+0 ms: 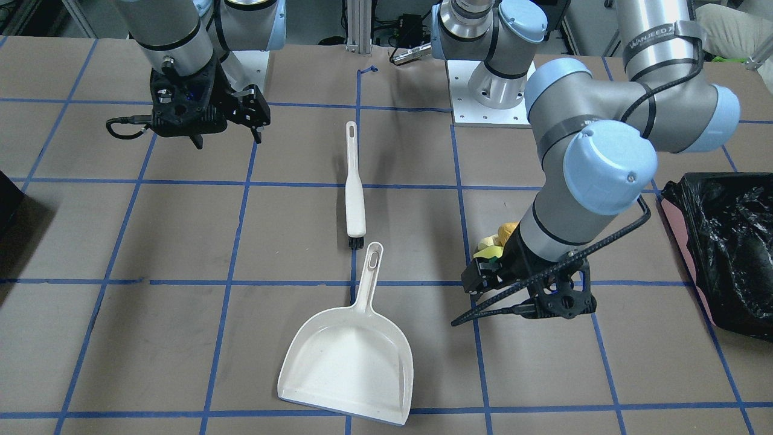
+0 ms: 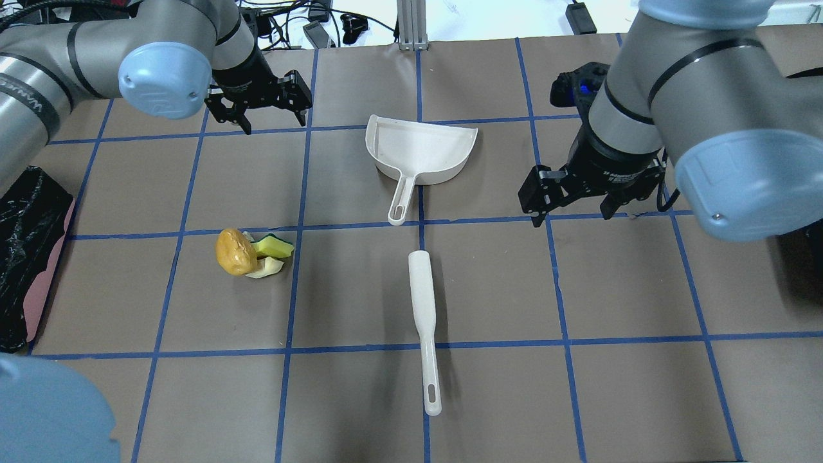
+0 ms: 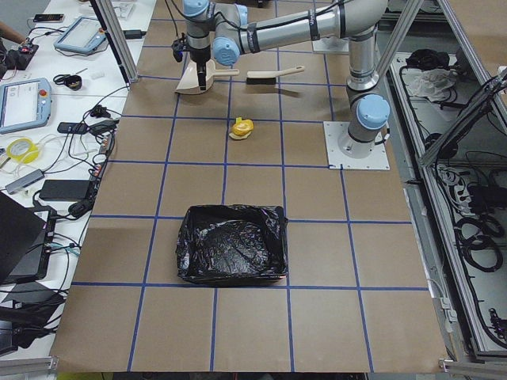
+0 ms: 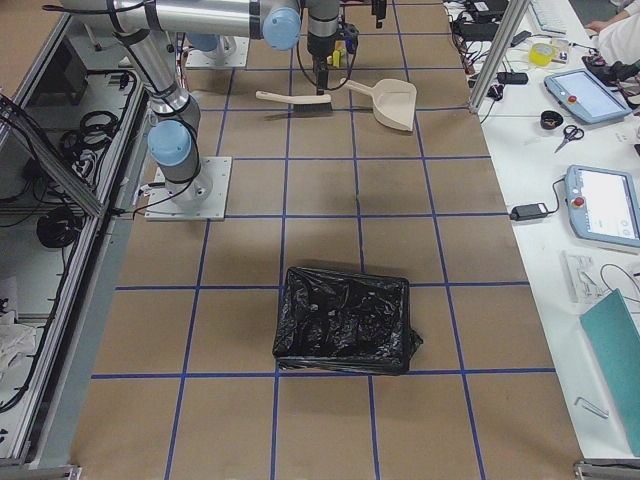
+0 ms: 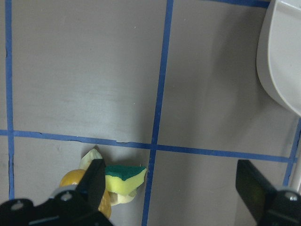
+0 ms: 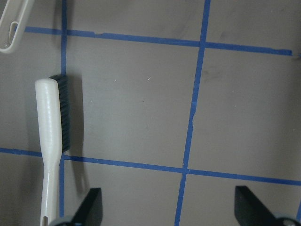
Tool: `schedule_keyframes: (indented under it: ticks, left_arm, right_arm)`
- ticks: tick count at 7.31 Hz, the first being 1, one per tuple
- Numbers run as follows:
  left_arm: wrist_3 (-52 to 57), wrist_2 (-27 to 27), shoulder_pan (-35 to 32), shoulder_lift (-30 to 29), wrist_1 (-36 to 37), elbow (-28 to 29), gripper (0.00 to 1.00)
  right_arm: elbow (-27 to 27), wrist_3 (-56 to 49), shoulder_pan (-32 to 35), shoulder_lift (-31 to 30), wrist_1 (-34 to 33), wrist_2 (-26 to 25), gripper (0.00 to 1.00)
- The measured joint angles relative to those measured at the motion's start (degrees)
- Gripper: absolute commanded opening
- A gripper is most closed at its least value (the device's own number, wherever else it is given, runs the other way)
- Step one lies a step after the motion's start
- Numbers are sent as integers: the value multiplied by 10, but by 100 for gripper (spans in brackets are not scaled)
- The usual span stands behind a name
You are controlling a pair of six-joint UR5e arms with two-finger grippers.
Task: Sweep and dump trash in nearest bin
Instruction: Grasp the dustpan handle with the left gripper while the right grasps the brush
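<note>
The trash (image 2: 247, 252) is a small pile of an orange-brown lump, a yellow-green sponge piece and pale scraps on the brown table; it also shows partly behind the left arm (image 1: 498, 237) and in the left wrist view (image 5: 123, 175). My left gripper (image 2: 273, 122) hangs open and empty above the table beyond the pile; it shows in the front view (image 1: 483, 281) too. My right gripper (image 2: 572, 215) is open and empty, right of the white dustpan (image 2: 421, 148) and white brush (image 2: 424, 315). The bin (image 2: 26, 244), black-bagged with a pink side (image 1: 682, 241), stands at the table's left end.
The dustpan (image 1: 350, 356) and brush (image 1: 355, 181) lie in line at the table's middle; the brush's black bristles show in the right wrist view (image 6: 63, 113). A second dark container (image 1: 9, 205) stands at the opposite end, bag-lined in the right exterior view (image 4: 345, 320).
</note>
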Motion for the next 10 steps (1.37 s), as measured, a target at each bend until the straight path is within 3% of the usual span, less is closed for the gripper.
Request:
schedule_keyframes:
  ticks: [2,4,7,10]
  left_arm:
    - [-17,-10,-27,-63,9,60,100]
    - [-57,-10,-71,-107,12,87,100]
    - [-80,-10,-130,-118,16,59,100]
    - [-79,-11,-158,-111,21,24,100]
  right_arm:
    - [14,67,62,7,-22,-1,99]
    - [65,121,110,13,-98,-2,100]
    - [170,204,173,27,-245,-3,100]
    - [187,278,232,83,-321,-7,100]
